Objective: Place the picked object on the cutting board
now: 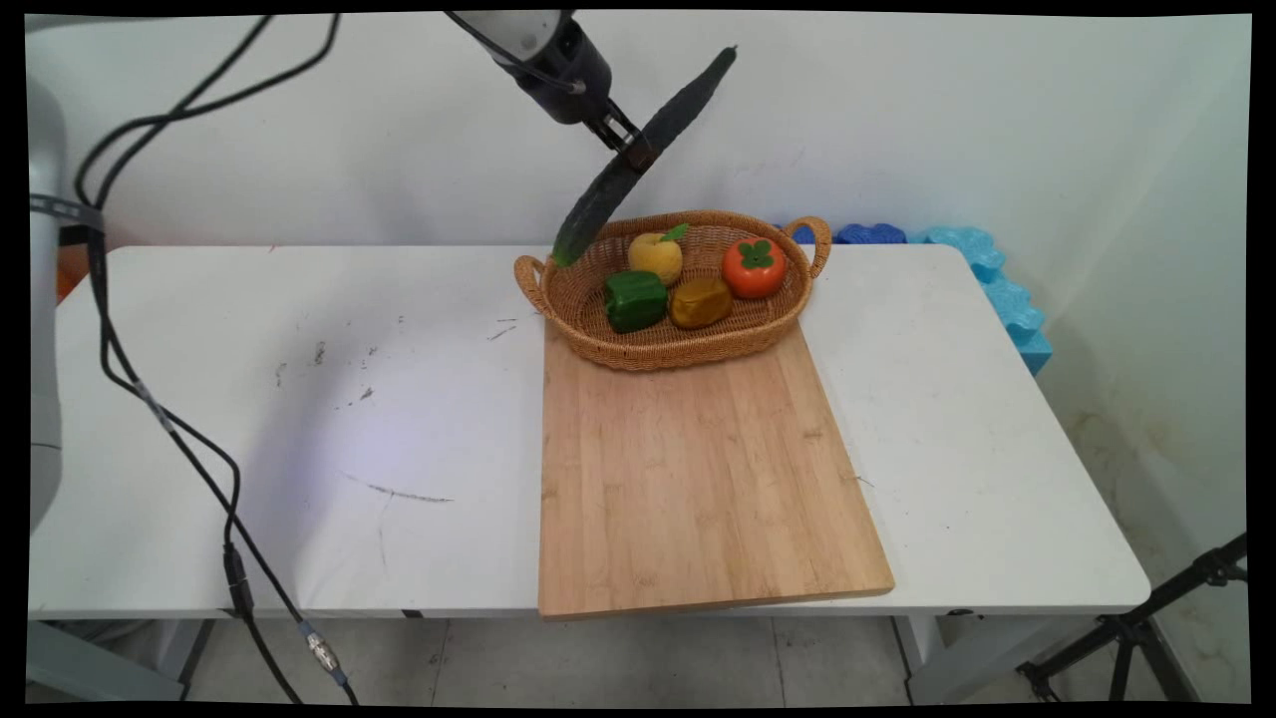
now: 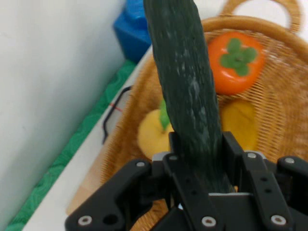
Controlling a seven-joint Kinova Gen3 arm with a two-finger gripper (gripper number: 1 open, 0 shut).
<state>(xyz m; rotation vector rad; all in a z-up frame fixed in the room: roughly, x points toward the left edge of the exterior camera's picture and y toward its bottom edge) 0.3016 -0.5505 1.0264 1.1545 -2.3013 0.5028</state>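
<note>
A: Claw status?

B: Claw (image 1: 638, 152) is clenched on a dark green cucumber (image 1: 643, 155), gripping it near the middle. In the hand view the fingers (image 2: 234, 149) press both sides of the cucumber (image 2: 185, 91).

A: Where's it sitting?

B: Up in the air, above the left end of the wicker basket (image 1: 638, 351). It's tilted: upper tip points up-right against the wall, lower tip hangs just over the basket's left rim, near the left handle. Can't tell if the tip touches the rim.

A: Basket contents?

B: Four items. Green pepper (image 1: 635, 299) front left, brownish-yellow piece (image 1: 701, 302) just beside it on the right, yellow fruit with a green leaf (image 1: 655, 255) behind them, orange persimmon (image 1: 755, 266) with a green top at back right. The hand view shows the persimmon (image 2: 237, 62), the yellow fruit (image 2: 153, 132) and the brownish piece (image 2: 239, 122) behind the cucumber.

A: What's the basket on?

B: Far end of a wooden cutting board (image 1: 698, 479), which lies on the white tabletop (image 1: 299, 419) and reaches its near edge. Blue foam pieces (image 1: 987, 274) sit at the tabletop's far right corner against the wall.
</note>
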